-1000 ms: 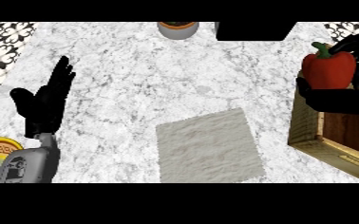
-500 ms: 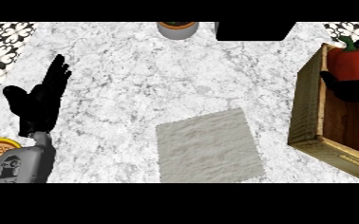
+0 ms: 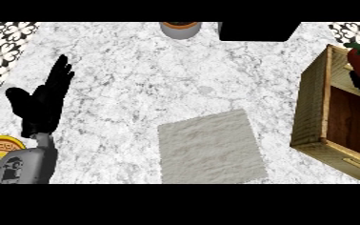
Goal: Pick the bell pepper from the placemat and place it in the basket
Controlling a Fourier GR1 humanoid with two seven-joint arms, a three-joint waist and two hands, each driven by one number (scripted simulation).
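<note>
Bell pepper (image 3: 354, 59): red sliver, green stem, further right than before, over basket (image 3: 313, 109).
Left hand (image 3: 41, 102): fingers straight, lower left.
Right hand (image 3: 355, 78): cannot tell.

No text, label, brand or number can be read. Small dark markings are seen on the grey forearm (image 3: 28, 164) behind the left hand (image 3: 42, 100), at the worktop's (image 3: 141, 76) near left corner, beside an orange-yellow round patch (image 3: 8, 146). Neither can be made out.
</note>
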